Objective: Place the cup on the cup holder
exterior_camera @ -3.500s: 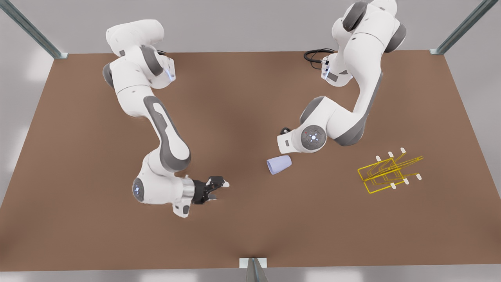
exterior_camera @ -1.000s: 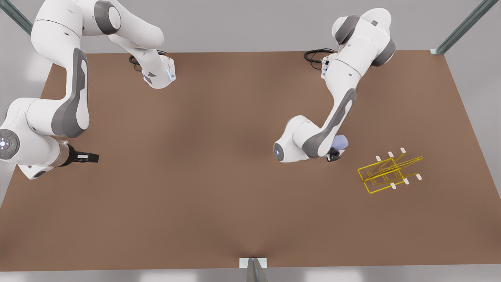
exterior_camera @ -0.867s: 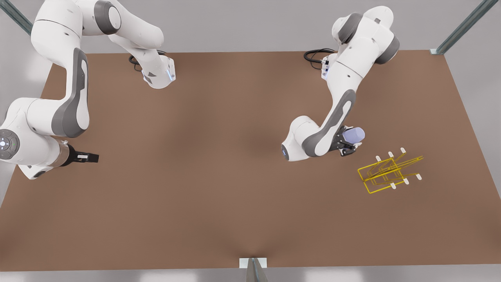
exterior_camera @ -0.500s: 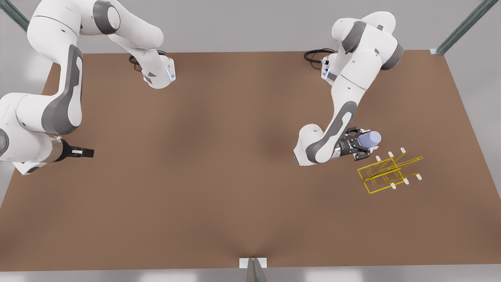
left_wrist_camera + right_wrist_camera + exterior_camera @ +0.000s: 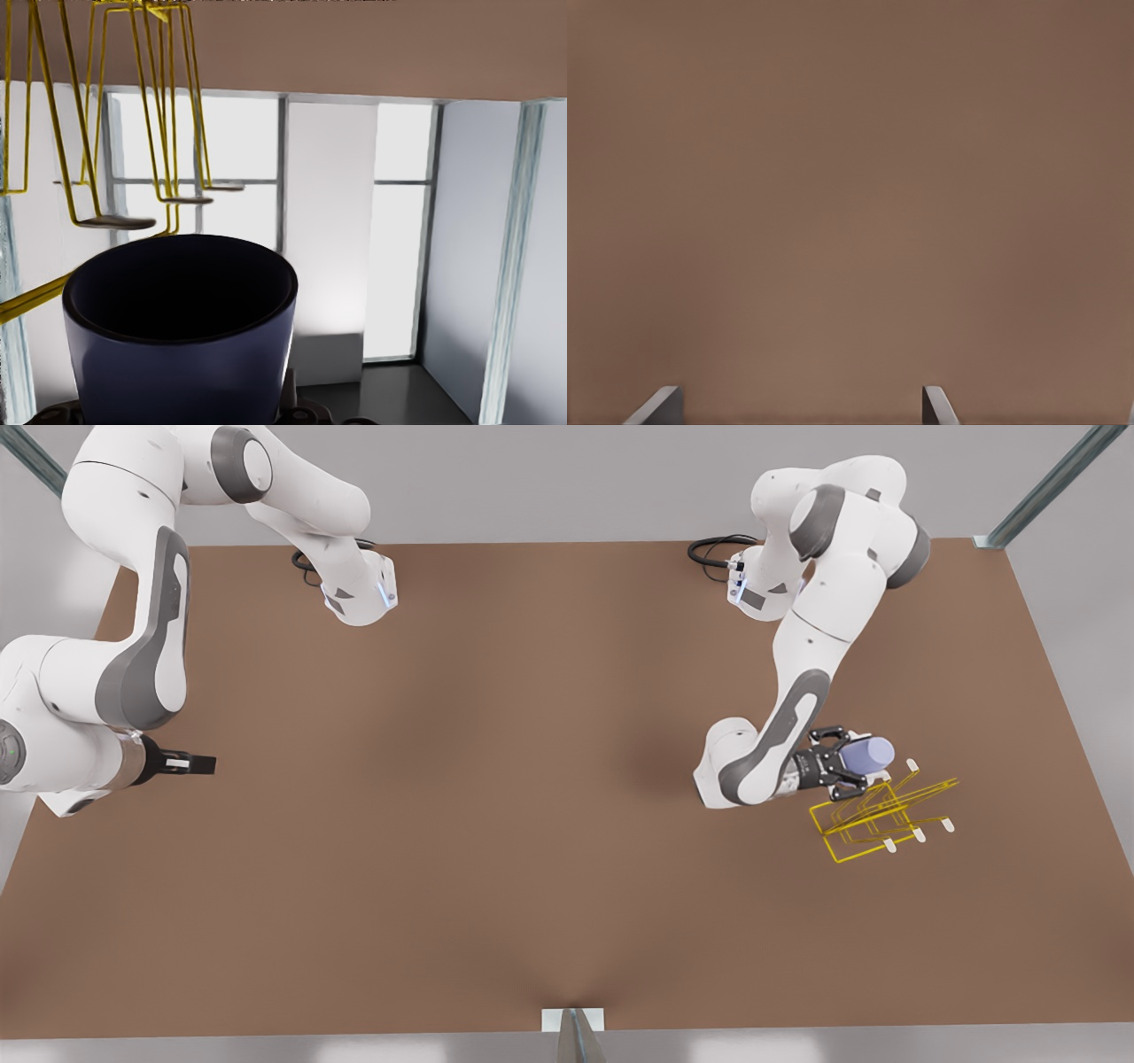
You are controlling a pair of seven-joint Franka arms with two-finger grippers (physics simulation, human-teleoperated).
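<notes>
The lavender-blue cup is upside down in the air, mouth pointing down, with my left gripper shut on it. It hangs just over the far left corner of the yellow wire cup holder, which stands on the table at the front view's right. The left wrist view looks over the cup's dark open mouth at the holder's prongs close ahead. My right gripper waits at the front view's far left, above the table, its fingertips apart with nothing between them.
The brown table stretches wide between the two arms. Black cables coil at the far edge by the arm bases. Metal frame posts stand at the table's corners, and a bracket sits at the near edge.
My left gripper has carried the cup to the front view's right and nearer, from beside the holder to just over its corner. The right arm has barely shifted.
</notes>
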